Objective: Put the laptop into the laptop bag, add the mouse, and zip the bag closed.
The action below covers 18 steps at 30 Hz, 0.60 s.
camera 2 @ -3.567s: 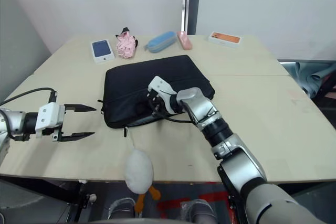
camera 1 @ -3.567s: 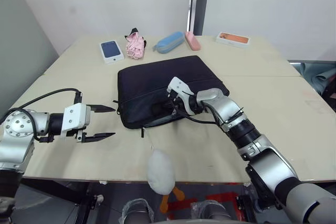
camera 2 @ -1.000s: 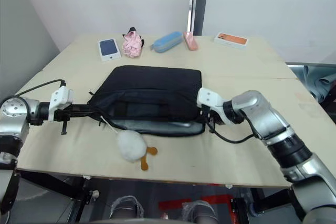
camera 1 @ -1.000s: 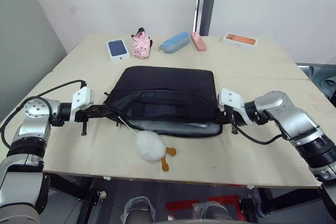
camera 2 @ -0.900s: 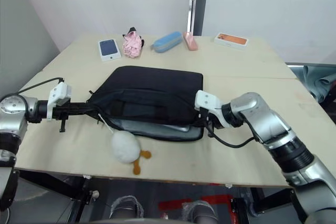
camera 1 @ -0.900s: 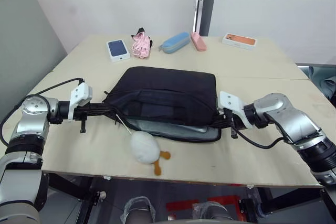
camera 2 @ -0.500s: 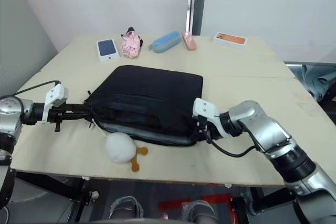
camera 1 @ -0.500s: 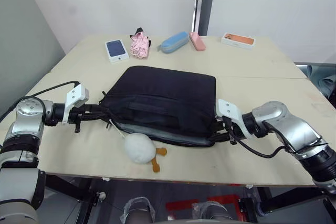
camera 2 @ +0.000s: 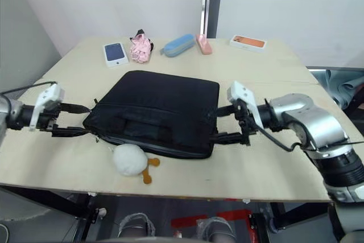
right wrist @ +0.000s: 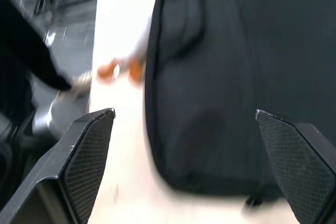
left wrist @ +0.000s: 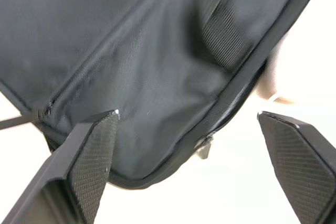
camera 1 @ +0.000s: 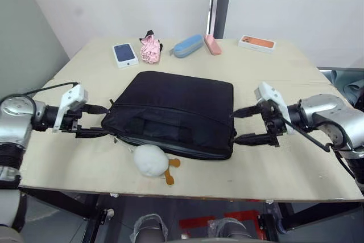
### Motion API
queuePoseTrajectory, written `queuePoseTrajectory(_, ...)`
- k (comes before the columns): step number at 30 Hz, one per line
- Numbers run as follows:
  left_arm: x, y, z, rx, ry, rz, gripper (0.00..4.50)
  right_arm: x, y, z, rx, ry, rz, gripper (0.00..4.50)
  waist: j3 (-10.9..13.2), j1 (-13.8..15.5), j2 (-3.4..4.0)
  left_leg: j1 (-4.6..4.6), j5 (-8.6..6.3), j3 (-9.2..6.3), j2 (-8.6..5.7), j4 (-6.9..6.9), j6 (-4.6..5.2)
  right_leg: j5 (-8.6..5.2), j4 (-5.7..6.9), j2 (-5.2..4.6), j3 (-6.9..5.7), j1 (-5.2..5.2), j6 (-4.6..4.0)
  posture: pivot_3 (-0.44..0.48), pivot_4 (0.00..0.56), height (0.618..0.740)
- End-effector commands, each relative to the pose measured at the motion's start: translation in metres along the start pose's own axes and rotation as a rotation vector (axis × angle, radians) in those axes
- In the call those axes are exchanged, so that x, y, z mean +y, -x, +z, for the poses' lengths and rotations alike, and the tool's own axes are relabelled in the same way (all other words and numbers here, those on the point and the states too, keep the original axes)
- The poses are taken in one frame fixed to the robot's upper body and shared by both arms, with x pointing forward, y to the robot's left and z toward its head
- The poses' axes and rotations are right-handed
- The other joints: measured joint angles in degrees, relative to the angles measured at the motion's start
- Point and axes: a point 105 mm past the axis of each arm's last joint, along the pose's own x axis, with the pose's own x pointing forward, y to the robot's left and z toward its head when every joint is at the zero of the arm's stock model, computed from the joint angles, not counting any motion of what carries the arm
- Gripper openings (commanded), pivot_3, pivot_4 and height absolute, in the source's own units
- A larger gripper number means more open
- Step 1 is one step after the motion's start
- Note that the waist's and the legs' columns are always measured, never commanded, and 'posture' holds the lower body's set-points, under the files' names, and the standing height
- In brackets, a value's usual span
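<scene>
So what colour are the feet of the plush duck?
Orange. The duck lies by the bag; the left eye view shows it best.

Beige table (camera 1: 296, 72) seen across mid frame. Along its far edge, upper centre: phone box (camera 1: 124, 54), pink cloth bundle (camera 1: 151, 48), blue case (camera 1: 188, 45), pink case (camera 1: 212, 44). Orange-topped box (camera 1: 257, 42) placed upper right.

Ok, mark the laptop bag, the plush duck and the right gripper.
laptop bag (camera 1: 182, 103), left eye view, middle of its black top panel.
plush duck (camera 1: 149, 160), left eye view, its white body.
right gripper (camera 1: 240, 126), left eye view, midway between its open fingertips.
</scene>
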Motion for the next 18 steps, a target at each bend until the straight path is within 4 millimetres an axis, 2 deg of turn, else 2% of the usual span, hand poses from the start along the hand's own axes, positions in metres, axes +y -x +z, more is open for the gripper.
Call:
queuePoseTrajectory(1,-0.018,0.015,0.034,-0.1,-0.025,-0.07,4.5,-0.003,-0.011,0.013,-0.067,0.017,-0.028,4.25,0.0,0.1,0.02,-0.01,0.0,0.0,0.01,0.01,-0.01,-0.01,-0.01,0.0,0.0,0.0,-0.01,0.0,0.15,0.74)
queuePoseTrajectory(3,-0.026,0.015,0.047,-0.156,-0.044,-0.099,4.5,-0.008,-0.02,0.01,-0.07,0.002,-0.051,3.71,0.0,0.3,0.01,-0.03,0.0,0.0,-0.01,0.0,-0.01,-0.01,-0.04,-0.01,-0.01,0.0,-0.01,0.0,0.15,0.74)
queuePoseTrajectory(6,-0.037,0.011,0.058,-0.213,-0.052,-0.144,4.5,-0.02,-0.035,0.004,-0.07,-0.039,-0.108,2.62,0.0,0.3,0.01,-0.04,0.0,-0.02,-0.02,0.0,0.0,-0.01,-0.07,-0.03,-0.04,0.02,-0.01,0.0,0.15,0.74)
queuePoseTrajectory(13,-0.071,-0.009,0.052,-0.231,-0.016,-0.238,4.5,-0.026,-0.07,-0.025,0.035,0.034,-0.109,0.27,0.0,-0.2,0.02,-0.1,-0.01,-0.01,-0.02,-0.13,-0.02,-0.01,-0.23,-0.02,-0.06,-0.01,0.0,0.0,0.15,0.74)
queuePoseTrajectory(14,-0.075,-0.012,0.048,-0.232,0.012,-0.244,4.5,-0.027,-0.075,-0.027,0.04,0.036,-0.106,0.04,0.0,-0.5,0.02,-0.1,-0.01,-0.01,-0.02,-0.13,-0.02,-0.01,-0.24,-0.01,-0.06,-0.01,0.0,0.0,0.15,0.74)
queuePoseTrajectory(18,-0.088,-0.02,0.032,-0.25,0.159,-0.234,4.5,-0.032,-0.091,-0.036,0.075,0.047,-0.095,0.04,0.0,-1.1,0.02,-0.09,-0.01,-0.01,-0.02,-0.17,-0.02,-0.01,-0.28,0.01,-0.06,0.01,0.0,0.0,0.15,0.74)
